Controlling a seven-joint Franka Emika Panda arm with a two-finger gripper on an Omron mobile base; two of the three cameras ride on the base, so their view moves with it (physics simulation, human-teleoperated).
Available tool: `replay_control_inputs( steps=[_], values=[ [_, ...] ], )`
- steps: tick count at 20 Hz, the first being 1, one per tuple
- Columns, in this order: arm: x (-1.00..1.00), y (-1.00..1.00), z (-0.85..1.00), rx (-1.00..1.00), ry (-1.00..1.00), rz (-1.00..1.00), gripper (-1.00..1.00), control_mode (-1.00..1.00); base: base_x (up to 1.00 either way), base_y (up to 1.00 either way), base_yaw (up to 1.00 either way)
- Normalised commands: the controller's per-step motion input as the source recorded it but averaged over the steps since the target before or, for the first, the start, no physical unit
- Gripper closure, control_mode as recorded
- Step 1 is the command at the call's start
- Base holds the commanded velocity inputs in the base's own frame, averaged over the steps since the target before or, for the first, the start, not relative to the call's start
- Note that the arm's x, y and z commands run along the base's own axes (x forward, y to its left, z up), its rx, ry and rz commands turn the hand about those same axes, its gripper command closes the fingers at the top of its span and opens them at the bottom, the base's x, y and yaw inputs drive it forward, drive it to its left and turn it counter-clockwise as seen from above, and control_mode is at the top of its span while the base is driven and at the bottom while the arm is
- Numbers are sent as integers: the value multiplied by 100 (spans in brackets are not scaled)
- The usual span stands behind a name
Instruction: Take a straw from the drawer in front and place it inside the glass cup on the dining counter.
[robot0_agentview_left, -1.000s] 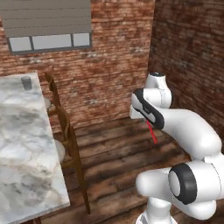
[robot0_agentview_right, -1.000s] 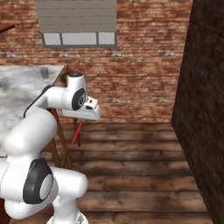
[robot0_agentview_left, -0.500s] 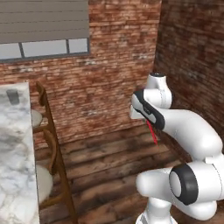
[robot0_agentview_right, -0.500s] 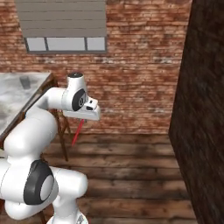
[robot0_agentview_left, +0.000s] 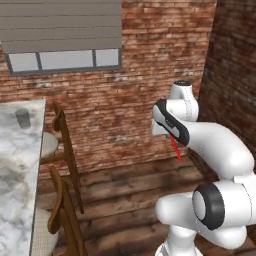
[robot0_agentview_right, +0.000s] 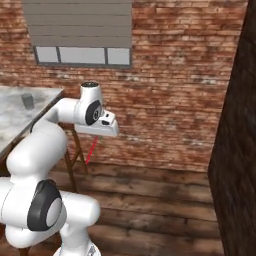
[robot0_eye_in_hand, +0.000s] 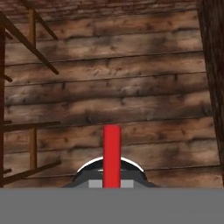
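Red straw (robot0_agentview_left: 176, 148) slanting below end effector (robot0_agentview_right: 102, 135); glass cup (robot0_agentview_left: 22, 119) upright on dining counter (robot0_agentview_left: 15, 165).

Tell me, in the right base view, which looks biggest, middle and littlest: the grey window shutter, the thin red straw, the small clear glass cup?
1. Grey window shutter, biggest by far.
2. Small clear glass cup, though it stands farther from the camera.
3. Thin red straw.

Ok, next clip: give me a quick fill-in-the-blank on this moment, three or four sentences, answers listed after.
1. The claw is shut on a thin ____ straw that hangs below it.
2. The glass cup stands on the white ____ dining counter.
3. Wooden ____ stand along the counter's edge.
4. Under the held straw lies a floor of wooden ____.

Missing words: red; marble; stools; planks
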Motion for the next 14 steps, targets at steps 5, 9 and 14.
replay_control_inputs(
  steps=[5,9,14],
  values=[
    [0,0,0,0,0,0,100,100,29,-28,39],
    [0,0,0,0,0,0,100,100,36,-39,41],
    [0,0,0,0,0,0,100,100,49,-49,40]
  ],
)
